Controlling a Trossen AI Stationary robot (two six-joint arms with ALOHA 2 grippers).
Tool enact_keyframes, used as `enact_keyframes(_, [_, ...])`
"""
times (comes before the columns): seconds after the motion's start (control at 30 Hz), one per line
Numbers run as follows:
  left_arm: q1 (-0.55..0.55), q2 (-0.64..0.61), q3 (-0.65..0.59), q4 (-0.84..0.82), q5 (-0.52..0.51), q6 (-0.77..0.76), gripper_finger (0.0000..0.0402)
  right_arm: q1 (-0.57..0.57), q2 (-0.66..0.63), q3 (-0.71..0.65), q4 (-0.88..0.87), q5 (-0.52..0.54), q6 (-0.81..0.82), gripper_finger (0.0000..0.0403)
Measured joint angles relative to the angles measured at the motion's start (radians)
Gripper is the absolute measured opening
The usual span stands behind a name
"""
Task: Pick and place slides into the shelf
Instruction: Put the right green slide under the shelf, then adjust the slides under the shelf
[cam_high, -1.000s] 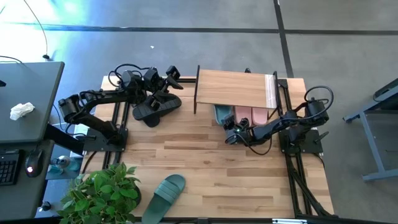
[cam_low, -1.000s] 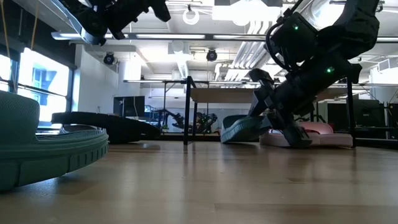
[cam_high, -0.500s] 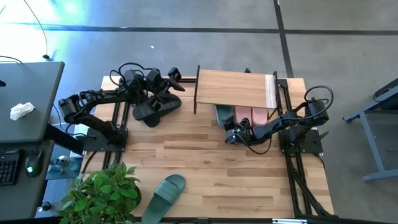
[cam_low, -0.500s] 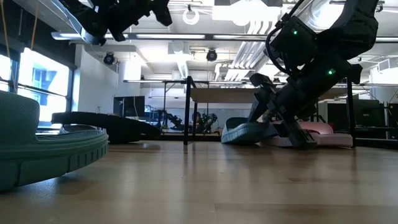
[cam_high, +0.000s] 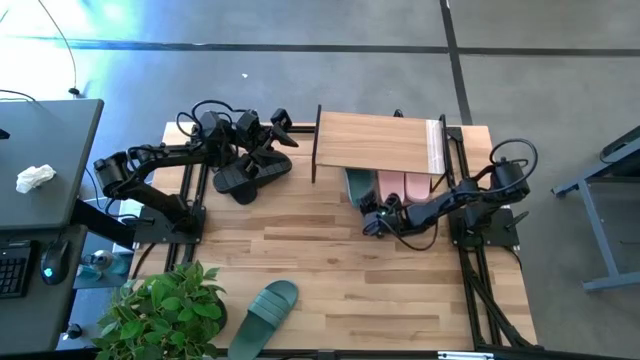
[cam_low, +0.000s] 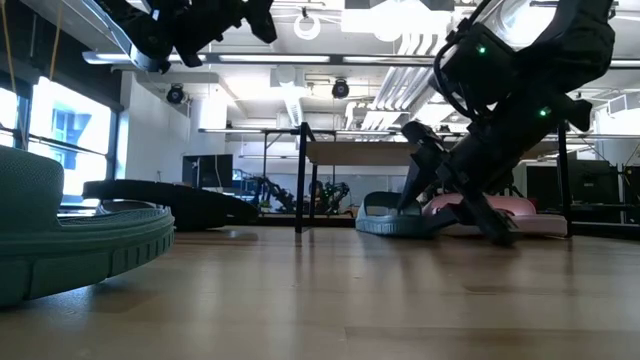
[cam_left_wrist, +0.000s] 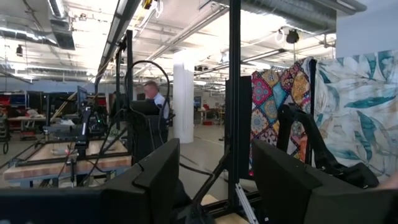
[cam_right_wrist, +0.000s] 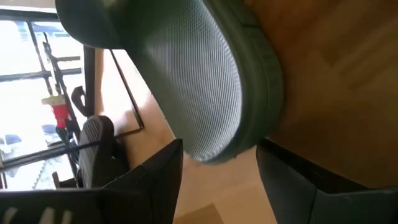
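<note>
One dark green slide (cam_high: 355, 183) lies flat on the table, its toe under the shelf (cam_high: 375, 140) beside the pale pink pair (cam_high: 400, 184). My right gripper (cam_high: 372, 222) sits low at its heel, open. In the right wrist view the heel (cam_right_wrist: 211, 93) fills the space just ahead of the gripper (cam_right_wrist: 217, 168). The black pair (cam_high: 245, 175) lies stacked left of the shelf. My left gripper (cam_high: 272, 140) hangs open above it. The other green slide (cam_high: 265, 315) rests at the table's near edge. My right gripper comes slanting down at the green slide's heel rim (cam_right_wrist: 249, 146), with one finger (cam_right_wrist: 280, 171) close beside it. I cannot tell whether a finger touches the rim. The slide (cam_low: 395, 218) lies flat on the table.
A potted plant (cam_high: 165, 310) stands at the table's near left corner. A grey desk (cam_high: 40, 170) with a keyboard is beyond the left edge. The shelf's black frame leg (cam_low: 300, 180) stands between the black pair (cam_low: 170, 205) and the green slide. Bare tabletop (cam_high: 340, 270) spans the middle.
The green slide's heel, tilted up a second ago, has come down, and the slide now lies flat with its toe a little farther under the shelf. My right gripper has moved down and slightly toward the table's near edge.
</note>
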Motion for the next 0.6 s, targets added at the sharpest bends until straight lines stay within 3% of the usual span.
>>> enact_keyframes(0.6, [0.0,0.0,0.0,0.0,0.0,0.013,0.0184,0.118,0.003,0.032,-0.021,0.003,0.002,0.0193])
